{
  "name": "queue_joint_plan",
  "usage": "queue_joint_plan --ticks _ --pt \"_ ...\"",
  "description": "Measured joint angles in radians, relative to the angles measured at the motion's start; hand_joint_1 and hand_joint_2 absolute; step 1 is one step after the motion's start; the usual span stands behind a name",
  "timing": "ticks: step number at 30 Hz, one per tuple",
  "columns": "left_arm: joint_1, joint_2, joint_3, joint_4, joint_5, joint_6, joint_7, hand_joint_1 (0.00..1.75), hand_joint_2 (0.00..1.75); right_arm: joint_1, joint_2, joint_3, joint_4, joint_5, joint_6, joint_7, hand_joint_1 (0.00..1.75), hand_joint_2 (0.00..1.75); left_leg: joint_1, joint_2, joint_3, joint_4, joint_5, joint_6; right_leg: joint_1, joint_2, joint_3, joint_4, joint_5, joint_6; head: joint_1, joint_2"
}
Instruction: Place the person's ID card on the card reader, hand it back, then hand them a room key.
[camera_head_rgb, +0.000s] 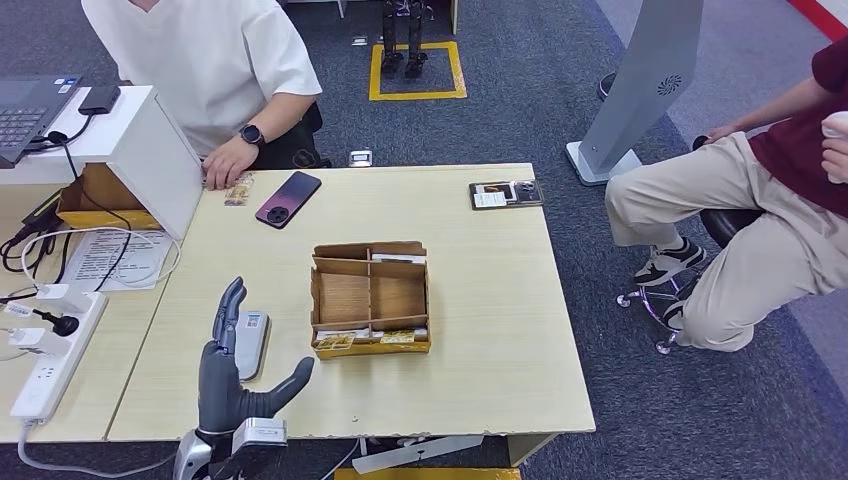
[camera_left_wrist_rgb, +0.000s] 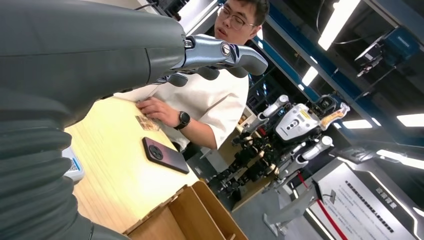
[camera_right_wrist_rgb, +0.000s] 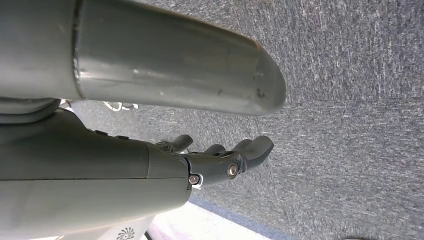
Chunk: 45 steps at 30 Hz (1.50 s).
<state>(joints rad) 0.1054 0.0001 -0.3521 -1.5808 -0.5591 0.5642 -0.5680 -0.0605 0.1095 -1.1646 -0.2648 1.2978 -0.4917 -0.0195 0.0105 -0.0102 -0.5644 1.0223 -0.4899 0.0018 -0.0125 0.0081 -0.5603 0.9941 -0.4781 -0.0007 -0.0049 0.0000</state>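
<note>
Left hand (camera_head_rgb: 235, 370) spread, holds nothing, above card reader (camera_head_rgb: 252, 343) at counter (camera_head_rgb: 480, 300) edge. ID card (camera_head_rgb: 239, 189) by person's hand (camera_head_rgb: 228, 163). Right hand (camera_right_wrist_rgb: 220, 160) w/ fingers apart, nothing in it, over carpet.

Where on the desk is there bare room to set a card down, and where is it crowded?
Bare wood lies between the wooden organizer and the table's right edge, and along the front edge. The left side is crowded: power strip, cables, card reader, left robot hand.
</note>
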Motion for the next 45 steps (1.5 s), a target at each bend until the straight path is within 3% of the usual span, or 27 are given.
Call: queue_joint_plan --ticks 6,12,16,20,23,45 --pt "0.002 0.012 -0.01 0.0 -0.044 0.013 0.012 0.0 1.75 0.0 0.0 0.0 -0.002 0.002 0.0 0.0 0.0 0.0 0.0 0.0 0.0 0.0 0.0 0.0 0.0 0.0 0.0 0.0 0.0 0.0 0.0 0.0" --pt "-0.009 0.016 -0.039 0.018 -0.301 0.11 0.077 0.0 1.75 -0.001 0.0 0.0 -0.003 0.014 0.001 0.001 0.0 0.0 0.0 0.0 0.0 0.0 0.0 0.0 0.0 0.0 0.0 0.0 0.0 0.0 0.0 0.0" --pt "-0.016 0.015 -0.047 0.033 -0.42 0.123 0.097 0.0 1.75 -0.001 0.0 0.0 -0.003 0.019 0.002 0.001 0.0 0.0 0.0 0.0 0.0 0.0 0.0 0.0 0.0 0.0 0.0 0.0 0.0 0.0 0.0 0.0" --pt "-0.023 0.01 -0.044 0.043 -0.675 0.126 0.141 0.0 1.75 -0.002 -0.002 0.0 -0.002 0.028 0.004 0.002 0.0 0.0 0.0 0.0 0.0 0.0 0.0 0.0 0.0 0.0 0.0 0.0 0.0 0.0 0.0 0.0" --pt "-0.035 0.006 -0.043 0.05 -0.762 0.127 0.174 0.0 1.75 -0.002 -0.003 0.0 -0.002 0.031 0.006 0.004 0.0 0.0 0.0 0.0 0.0 0.0 0.0 0.0 0.0 0.0 0.0 0.0 0.0 0.0 0.0 0.0" --pt "-0.119 0.008 -0.083 0.138 -0.883 0.127 0.346 0.0 1.75 -0.004 -0.005 0.0 0.002 0.031 0.007 0.005 0.0 0.0 0.0 0.0 0.0 0.0 0.0 0.0 0.0 0.0 0.0 0.0 0.0 0.0 0.0 0.0"
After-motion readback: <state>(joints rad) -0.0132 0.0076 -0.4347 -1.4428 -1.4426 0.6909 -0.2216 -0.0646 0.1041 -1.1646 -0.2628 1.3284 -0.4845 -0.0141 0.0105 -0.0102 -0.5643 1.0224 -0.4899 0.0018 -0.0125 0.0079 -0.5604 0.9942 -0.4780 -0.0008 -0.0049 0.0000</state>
